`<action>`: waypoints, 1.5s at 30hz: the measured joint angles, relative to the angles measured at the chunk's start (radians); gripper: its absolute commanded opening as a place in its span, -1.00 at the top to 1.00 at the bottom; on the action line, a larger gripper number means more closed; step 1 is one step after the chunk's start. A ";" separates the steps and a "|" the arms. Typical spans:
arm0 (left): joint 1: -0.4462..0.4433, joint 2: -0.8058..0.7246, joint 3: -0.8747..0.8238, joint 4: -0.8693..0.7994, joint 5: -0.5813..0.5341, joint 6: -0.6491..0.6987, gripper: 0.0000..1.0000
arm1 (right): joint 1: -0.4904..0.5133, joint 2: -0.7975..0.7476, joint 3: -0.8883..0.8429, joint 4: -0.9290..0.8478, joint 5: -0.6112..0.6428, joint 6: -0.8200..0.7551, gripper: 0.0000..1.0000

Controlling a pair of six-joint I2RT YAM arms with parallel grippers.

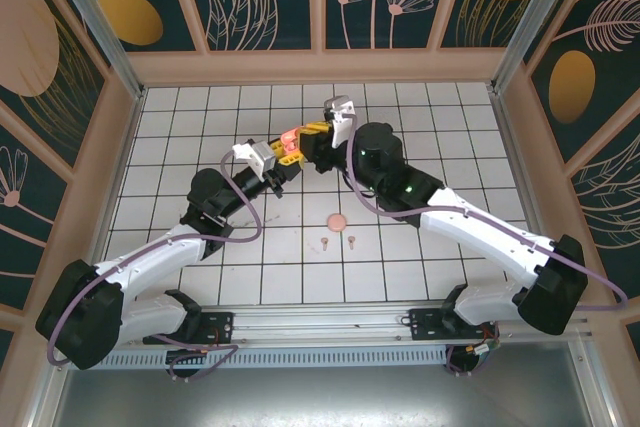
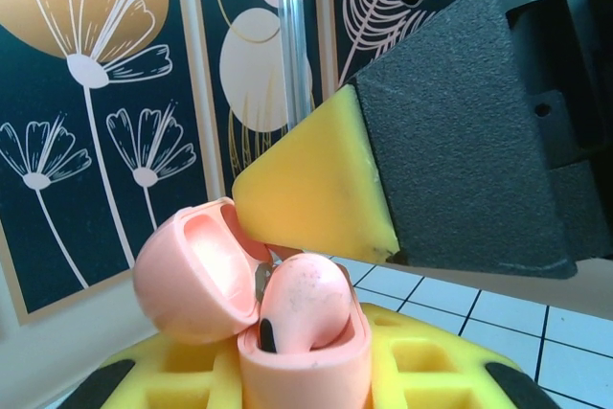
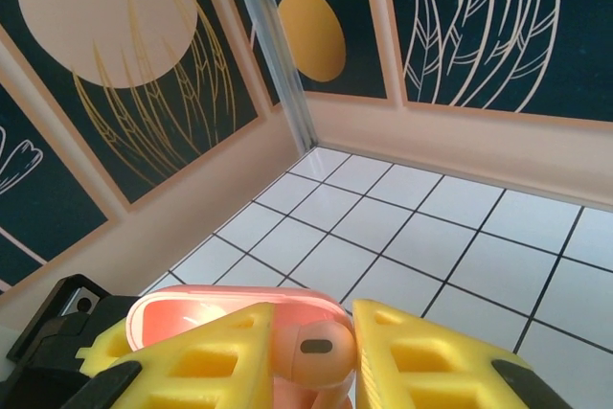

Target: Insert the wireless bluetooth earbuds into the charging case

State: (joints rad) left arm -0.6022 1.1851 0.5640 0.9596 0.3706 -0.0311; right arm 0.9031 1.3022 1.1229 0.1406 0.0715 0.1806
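Coral-pink case [image 2: 305,371], lid [image 2: 187,280] swung open, held up off the table, clamped between the fingers of the left gripper [image 1: 288,147]. Right gripper [image 3: 314,334] pinches one matching earbud [image 2: 305,299], which stands head-up in a case pocket. Fully seated or not: cannot tell. Second pocket hidden.

Loose on the tiled table [image 1: 200,117], nearer the arm bases: left bud [image 1: 322,242], right bud [image 1: 352,239], and a round pink puck [image 1: 337,219] just beyond them.

Judgement: first insertion under way, release pending. At least two buds left to place.
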 measured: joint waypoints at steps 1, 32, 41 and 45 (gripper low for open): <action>0.000 0.000 0.000 0.000 0.000 -0.001 1.00 | 0.005 0.000 -0.003 0.006 0.011 -0.008 0.51; 0.000 0.009 0.000 -0.009 0.012 -0.001 1.00 | 0.042 -0.001 -0.017 -0.005 0.097 -0.168 0.37; 0.000 0.009 0.000 -0.021 0.013 -0.001 1.00 | 0.041 -0.008 -0.017 -0.025 0.107 -0.164 0.25; 0.000 0.009 0.000 -0.021 0.015 0.000 1.00 | 0.042 -0.017 -0.017 -0.043 0.103 -0.152 0.23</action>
State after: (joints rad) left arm -0.6025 1.1942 0.5640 0.9390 0.3855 -0.0315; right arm 0.9447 1.2850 1.1057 0.0975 0.1749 0.0284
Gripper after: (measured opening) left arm 0.235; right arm 0.383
